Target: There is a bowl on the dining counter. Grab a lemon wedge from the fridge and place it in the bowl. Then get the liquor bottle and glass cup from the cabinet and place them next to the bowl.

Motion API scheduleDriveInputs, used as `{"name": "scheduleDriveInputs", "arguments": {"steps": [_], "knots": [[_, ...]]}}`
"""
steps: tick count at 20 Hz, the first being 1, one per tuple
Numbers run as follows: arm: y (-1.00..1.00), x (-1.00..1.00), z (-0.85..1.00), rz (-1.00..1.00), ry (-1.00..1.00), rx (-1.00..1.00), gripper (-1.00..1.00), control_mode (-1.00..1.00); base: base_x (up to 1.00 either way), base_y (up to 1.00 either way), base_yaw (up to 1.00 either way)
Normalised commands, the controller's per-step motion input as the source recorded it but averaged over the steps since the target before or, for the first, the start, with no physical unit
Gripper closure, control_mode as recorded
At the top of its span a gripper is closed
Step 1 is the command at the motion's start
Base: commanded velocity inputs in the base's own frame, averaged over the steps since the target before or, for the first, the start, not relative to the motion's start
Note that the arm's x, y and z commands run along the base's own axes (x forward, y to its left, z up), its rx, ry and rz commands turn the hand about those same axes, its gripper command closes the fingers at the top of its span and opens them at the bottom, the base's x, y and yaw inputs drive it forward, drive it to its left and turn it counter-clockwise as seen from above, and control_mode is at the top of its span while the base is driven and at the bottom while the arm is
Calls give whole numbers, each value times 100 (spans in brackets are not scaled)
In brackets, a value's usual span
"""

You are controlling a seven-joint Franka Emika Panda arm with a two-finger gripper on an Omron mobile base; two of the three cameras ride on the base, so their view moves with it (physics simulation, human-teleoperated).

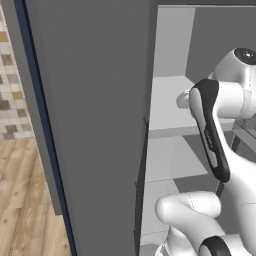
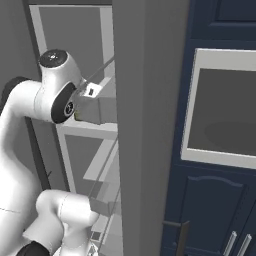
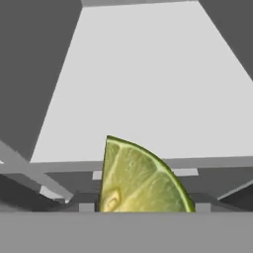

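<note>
Close up, lemon wedge [image 3: 141, 178] sits right at pincer; open or clamped, cannot tell.

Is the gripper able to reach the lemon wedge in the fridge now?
Probably yes. In the hand view the lemon wedge sits between the gripper's fingers with nothing before it, and the fridge door stands open.

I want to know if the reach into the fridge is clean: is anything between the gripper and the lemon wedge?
Nothing visible stands in the way. In the hand view the lemon wedge sits right in front of the camera, with bare fridge shelf beyond it. Whether the fingers already touch it cannot be told.
</note>
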Motion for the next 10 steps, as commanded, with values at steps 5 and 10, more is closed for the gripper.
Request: {"name": "scheduleDriveInputs", "arguments": {"steps": [5,10], "knots": [[63,-60,0,0,4,-4,100,-100,0,0,0],[24,-12,0,0,3,-1,100,-100,0,0,0]]}}
